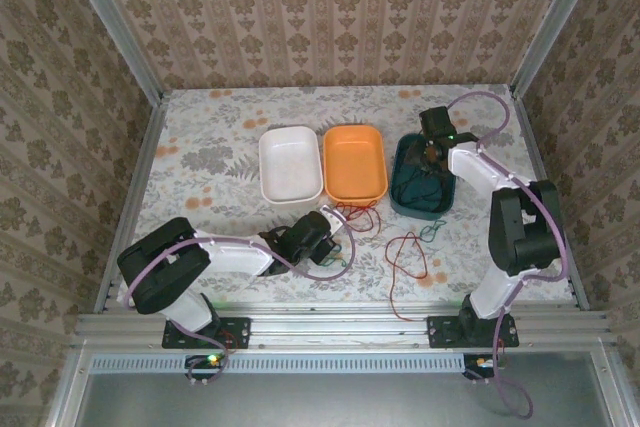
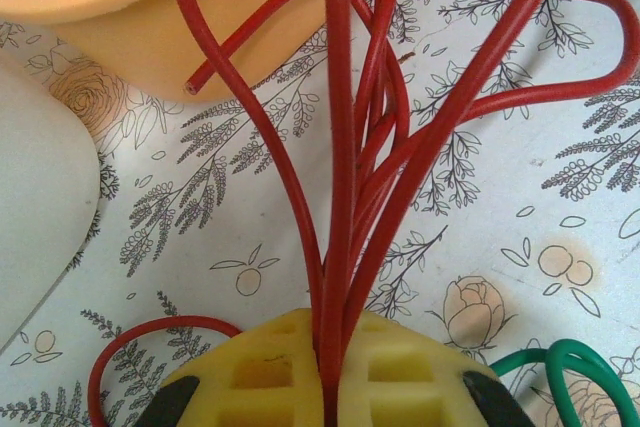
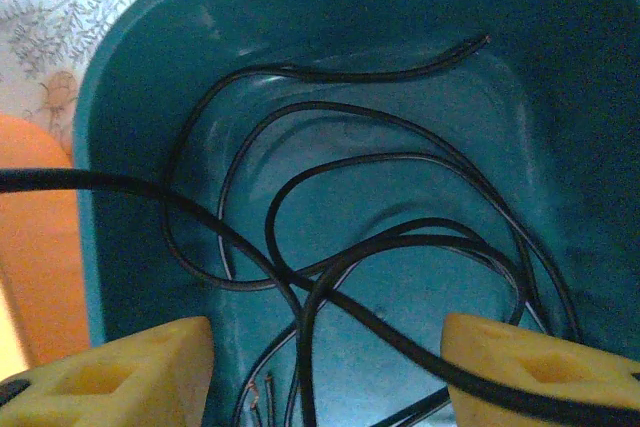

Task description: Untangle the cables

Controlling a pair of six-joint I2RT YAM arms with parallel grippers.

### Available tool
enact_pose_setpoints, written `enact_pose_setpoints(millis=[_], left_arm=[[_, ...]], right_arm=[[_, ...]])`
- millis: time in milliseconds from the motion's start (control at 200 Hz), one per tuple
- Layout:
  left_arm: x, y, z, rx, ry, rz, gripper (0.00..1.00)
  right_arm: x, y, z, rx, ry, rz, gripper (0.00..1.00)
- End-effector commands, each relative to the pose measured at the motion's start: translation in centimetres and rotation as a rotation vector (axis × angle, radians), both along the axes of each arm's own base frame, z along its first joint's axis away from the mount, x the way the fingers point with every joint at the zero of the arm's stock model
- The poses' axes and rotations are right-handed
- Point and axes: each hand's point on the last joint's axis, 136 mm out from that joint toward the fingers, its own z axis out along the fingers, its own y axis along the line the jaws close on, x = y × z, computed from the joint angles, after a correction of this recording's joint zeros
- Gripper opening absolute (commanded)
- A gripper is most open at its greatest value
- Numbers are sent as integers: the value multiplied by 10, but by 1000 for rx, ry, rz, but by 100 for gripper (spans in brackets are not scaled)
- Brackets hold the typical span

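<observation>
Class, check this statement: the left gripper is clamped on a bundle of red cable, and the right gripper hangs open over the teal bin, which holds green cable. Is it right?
One detail is wrong. The cable in the teal bin is black, not green, as the right wrist view shows. The left gripper is clamped on red cable, and the right gripper hangs open over that bin.

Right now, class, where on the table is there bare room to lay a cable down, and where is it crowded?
Free: the table left of the white bin. Crowded: in front of the orange bin and teal bin, where red cable loops lie.
</observation>
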Motion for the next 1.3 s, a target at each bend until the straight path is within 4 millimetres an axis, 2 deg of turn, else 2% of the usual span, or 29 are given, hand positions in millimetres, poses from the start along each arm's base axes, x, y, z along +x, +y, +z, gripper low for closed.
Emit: enact_pose_setpoints(millis=[0, 165, 315, 335, 380, 415, 425, 440, 510, 640, 655, 725, 905, 1010, 1125, 1150, 1170, 1295], left_arm=[[2, -6, 4, -4, 4, 9, 0], [2, -8, 2, -6, 8, 3, 0], [3, -7, 2, -10, 6, 8, 0], [3, -7, 1, -9, 5, 8, 0], [3, -7, 2, -11, 4, 11, 0], [3, -7, 1, -12, 4, 11, 0], [3, -7, 2, -13, 2, 11, 0], [3, -7, 2, -13, 2, 10, 0], [3, -7, 1, -12, 2, 10, 0], [3, -7, 2, -11, 3, 10, 0], [4, -7, 1, -10, 3, 11, 0], [4, -7, 2, -9, 1, 12, 0], [4, -7, 1, -7, 5, 17, 0], [4, -8, 0, -3, 7, 11, 0], [4, -9, -1, 1, 10, 8, 0], [4, -10, -2, 1, 10, 8, 0], [5, -10, -2, 1, 10, 8, 0], [6, -10, -1, -6, 5, 11, 0]], right_arm=[[-10, -8, 30, -19, -56, -19, 65], [-29, -10, 46, -8, -91, -9, 63], [-48, -3, 58, 30, -124, 35, 65], [-51, -4, 69, 34, -152, 36, 66], [-56, -4, 75, 38, -161, 35, 75], [-59, -1, 78, 51, -169, 55, 90], [-60, -1, 78, 54, -170, 60, 98], [-61, 1, 79, 59, -170, 66, 100], [-61, 11, 79, 101, -163, 111, 100], [-72, 34, 62, 200, -24, 190, 100], [-72, 37, 52, 214, 17, 196, 100], [-81, 45, 35, 262, 121, 209, 98], [-105, 54, 14, 324, 251, 205, 95], [-118, 49, 16, 298, 276, 204, 96], [-126, 40, 29, 254, 239, 206, 94], [-126, 40, 29, 250, 232, 208, 94], [-126, 40, 39, 252, 191, 214, 93], [-114, 50, 60, 257, 70, 244, 90]])
